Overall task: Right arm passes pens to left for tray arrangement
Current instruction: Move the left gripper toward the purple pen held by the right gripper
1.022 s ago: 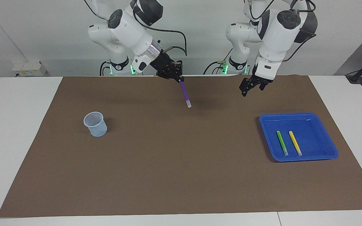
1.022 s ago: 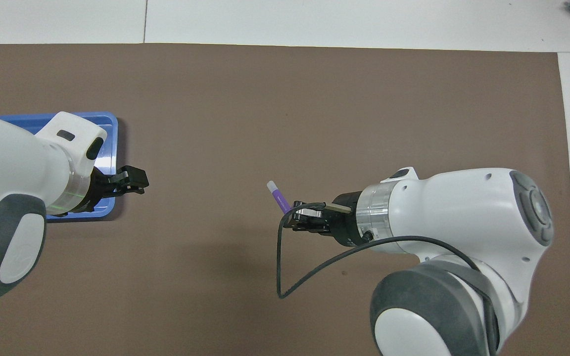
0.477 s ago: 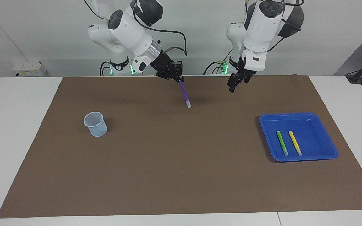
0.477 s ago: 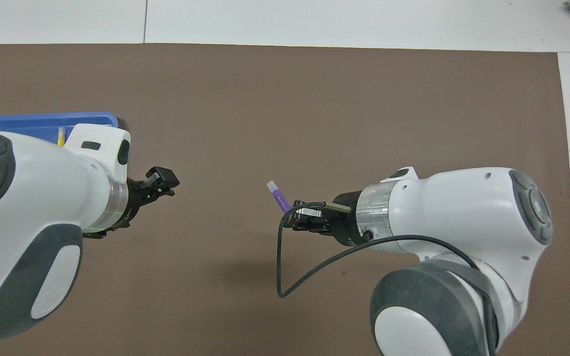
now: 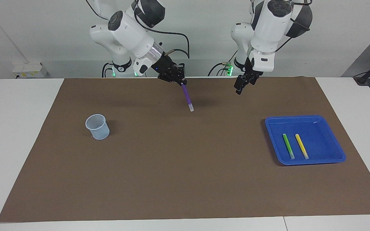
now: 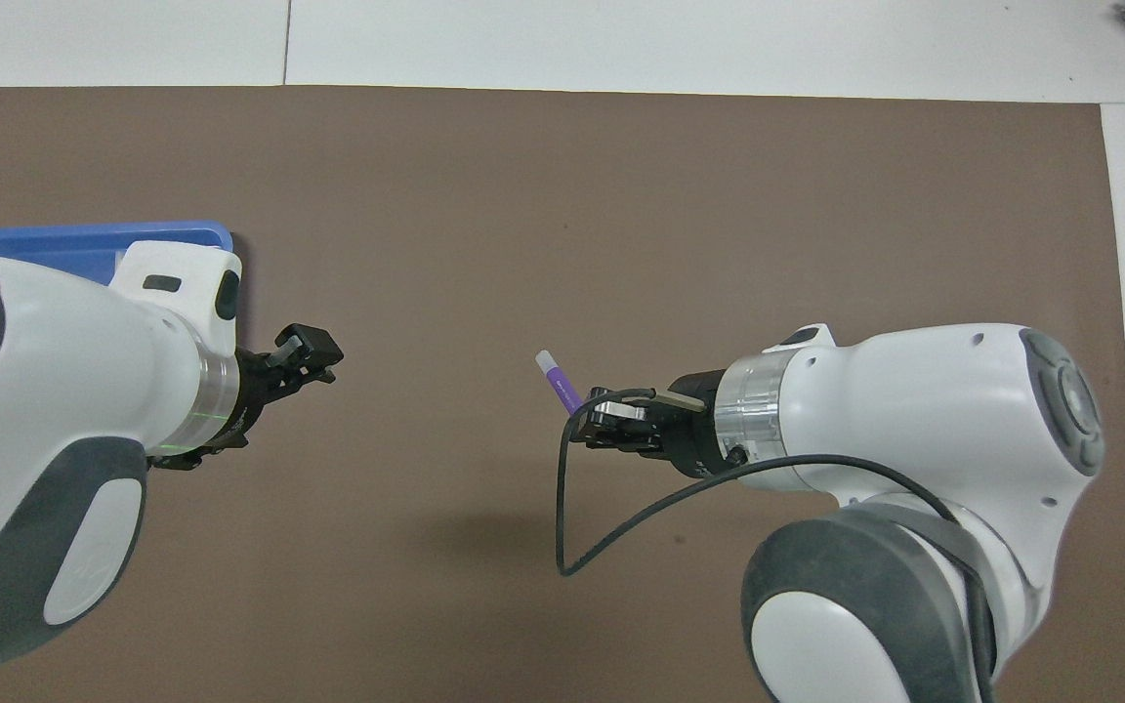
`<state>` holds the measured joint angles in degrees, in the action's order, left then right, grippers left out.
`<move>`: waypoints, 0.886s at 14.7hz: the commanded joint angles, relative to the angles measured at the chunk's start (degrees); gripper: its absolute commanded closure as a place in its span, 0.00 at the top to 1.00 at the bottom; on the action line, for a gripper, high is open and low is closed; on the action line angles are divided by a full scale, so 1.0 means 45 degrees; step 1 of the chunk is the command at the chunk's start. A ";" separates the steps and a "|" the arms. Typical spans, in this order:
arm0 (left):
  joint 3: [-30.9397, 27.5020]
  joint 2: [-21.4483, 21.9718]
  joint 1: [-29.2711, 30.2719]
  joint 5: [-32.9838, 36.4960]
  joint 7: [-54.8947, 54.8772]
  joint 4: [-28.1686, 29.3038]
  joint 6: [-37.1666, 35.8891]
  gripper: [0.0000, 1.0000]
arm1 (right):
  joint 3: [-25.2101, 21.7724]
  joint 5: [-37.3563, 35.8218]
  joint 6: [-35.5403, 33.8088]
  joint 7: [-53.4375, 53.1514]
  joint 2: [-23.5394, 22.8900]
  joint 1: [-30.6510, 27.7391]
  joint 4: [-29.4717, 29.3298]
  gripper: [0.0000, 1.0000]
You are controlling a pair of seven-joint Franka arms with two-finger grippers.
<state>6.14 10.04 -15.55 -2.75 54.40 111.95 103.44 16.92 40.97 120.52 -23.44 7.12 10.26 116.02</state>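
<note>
My right gripper [image 5: 181, 81] is shut on the upper end of the purple pen [image 5: 187, 96], which hangs tilted, pale tip down, over the middle of the mat's robot-side part. From above, the purple pen [image 6: 557, 377] sticks out past the right gripper [image 6: 590, 424]. My left gripper [image 5: 239, 88] hangs open and holds nothing, over the mat between that pen and the blue tray [image 5: 312, 161]. Seen from overhead, the left gripper [image 6: 313, 353] points toward the pen, a clear gap away. A green pen [image 5: 288, 146] and a yellow pen [image 5: 301, 146] lie side by side in the tray [image 6: 94, 237].
A small pale-blue mesh cup [image 5: 97, 127] stands on the brown mat [image 5: 178, 166] toward the right arm's end. White table [image 5: 14, 128] surrounds the mat. A black cable [image 6: 621, 517] loops down from the right wrist.
The left arm has swung away from the tray toward the purple pen and then held almost still. The right gripper shifted slightly, still holding the pen.
</note>
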 commanded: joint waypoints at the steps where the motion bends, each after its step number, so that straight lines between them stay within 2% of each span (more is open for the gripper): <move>1: -0.0076 0.0113 -0.0041 -0.0171 0.0195 0.0025 -0.0174 1.00 | 0.0088 0.0173 0.0053 -0.0026 0.0078 -0.0034 0.0076 0.00; 4: -0.0076 0.0113 0.0251 -0.0754 0.0487 0.0045 -0.0135 0.92 | 0.0088 0.0173 0.0034 -0.0026 0.0098 -0.0034 0.0096 0.00; 10: -0.0057 0.0133 0.0331 -0.2239 0.2263 0.0357 0.1192 0.92 | 0.0088 0.0173 -0.0006 0.0012 0.0117 -0.0014 0.0096 0.00; 13: -0.0057 0.0171 0.0292 -0.3058 0.3104 0.0591 0.1816 0.92 | 0.0088 0.0212 0.0248 0.0013 0.0078 0.0570 -0.0002 0.00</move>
<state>5.76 9.95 -14.35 -13.85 65.65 112.80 108.92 17.14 40.97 120.52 -23.43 7.12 11.34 115.91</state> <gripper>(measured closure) 0.097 0.828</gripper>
